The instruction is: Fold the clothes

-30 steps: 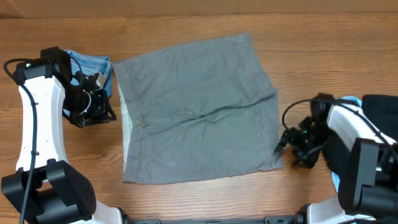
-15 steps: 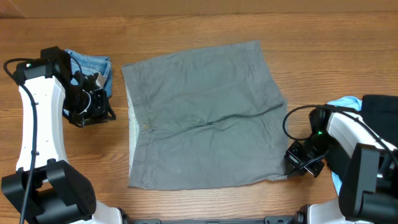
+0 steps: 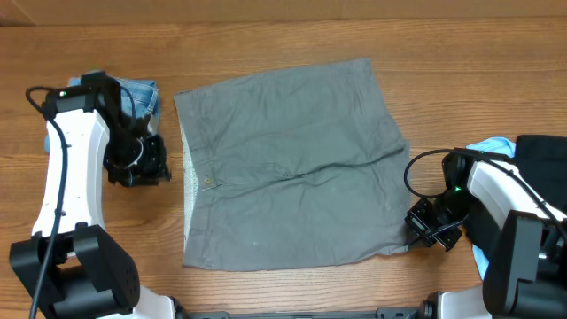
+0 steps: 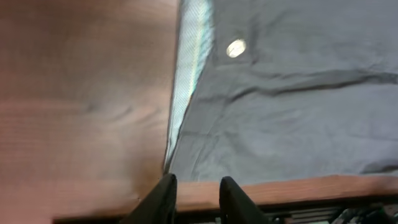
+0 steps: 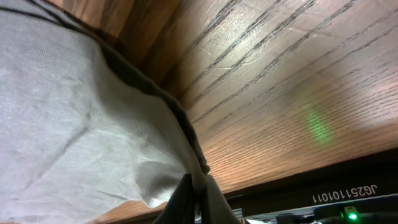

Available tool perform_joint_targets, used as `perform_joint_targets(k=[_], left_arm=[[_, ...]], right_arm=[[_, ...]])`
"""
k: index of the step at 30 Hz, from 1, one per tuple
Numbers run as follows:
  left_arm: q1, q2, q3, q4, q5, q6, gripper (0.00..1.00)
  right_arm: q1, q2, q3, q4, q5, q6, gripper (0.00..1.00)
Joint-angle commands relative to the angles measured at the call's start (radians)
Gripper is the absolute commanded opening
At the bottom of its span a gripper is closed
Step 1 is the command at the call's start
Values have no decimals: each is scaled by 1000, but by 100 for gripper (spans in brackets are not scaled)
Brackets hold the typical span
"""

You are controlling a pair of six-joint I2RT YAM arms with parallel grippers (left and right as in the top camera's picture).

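The grey shorts (image 3: pixel 292 164) lie spread flat in the middle of the table, waistband to the left, and they are the clothes nearest my arms. My right gripper (image 3: pixel 416 237) is shut on their lower right hem corner. In the right wrist view the pale fabric (image 5: pixel 81 124) bunches between the closed fingers of that gripper (image 5: pixel 198 202). My left gripper (image 3: pixel 158 167) hovers just left of the waistband. The left wrist view shows it (image 4: pixel 196 199) narrowly open and holding nothing, near the waistband edge and its button (image 4: pixel 235 48).
A folded denim-blue garment (image 3: pixel 137 93) lies at the far left behind my left arm. A light blue garment (image 3: pixel 487 146) and a black one (image 3: pixel 540 155) sit at the right edge. The wooden table (image 3: pixel 266 35) shows all round the shorts.
My right gripper moved to the lower right hem and closed on it, and the shorts shifted slightly right. My left arm moved slightly, staying beside the waistband.
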Motion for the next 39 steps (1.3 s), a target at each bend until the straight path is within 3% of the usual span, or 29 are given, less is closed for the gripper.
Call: perform_joint_targets(k=[1, 10, 16, 24, 30, 32, 34, 35, 36, 39], left_arm=[[12, -44, -106, 8, -35, -70, 26], [11, -82, -388, 83, 54, -88, 52], [11, -80, -423, 137, -11, -177, 58], [-16, -69, -586, 277, 29, -282, 60], [-54, -61, -686, 347, 23, -337, 55], [-54, -61, -699, 364, 17, -351, 49], [-54, -61, -699, 364, -5, -365, 35], [-54, -61, -699, 364, -4, -365, 14], [-54, -61, -699, 364, -1, -365, 4], [-54, -61, -697, 364, 2, -365, 4]], right_arm=[[-3, -27, 21, 45, -1, -26, 4], [-3, -27, 22, 201, -84, -26, 4], [-3, -27, 22, 198, -88, -53, 4], [-3, -27, 22, 210, -88, -53, 4], [-3, -27, 22, 212, -88, -75, 4], [-3, -27, 22, 212, -88, -75, 4], [-3, -27, 22, 212, -88, -75, 4], [-3, -27, 22, 210, -88, -75, 4], [-3, -27, 22, 208, -88, -75, 4], [-3, -27, 22, 208, -88, -75, 4]])
